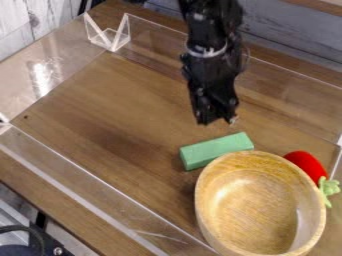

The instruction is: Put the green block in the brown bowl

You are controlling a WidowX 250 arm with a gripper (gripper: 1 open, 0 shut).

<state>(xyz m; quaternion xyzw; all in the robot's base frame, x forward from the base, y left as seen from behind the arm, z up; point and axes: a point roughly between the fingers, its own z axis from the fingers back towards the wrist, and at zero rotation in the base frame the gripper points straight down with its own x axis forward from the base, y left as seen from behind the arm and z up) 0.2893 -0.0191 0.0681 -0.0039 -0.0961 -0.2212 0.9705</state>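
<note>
Near edge: brown bowl [261, 208], interior bare. Just beyond its rim, flat on the wooden table [100, 118]: green block [217, 151], below the claw [218, 115] and apart from it. Red rounded object [307, 166] to the right. Claw above the block, dark and blurred; spread or pressed together, cannot tell.

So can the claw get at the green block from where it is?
Probably yes: the claw hangs just behind the green block, whose top is uncovered. The bowl sits close in front, so I'd come straight down.
</note>
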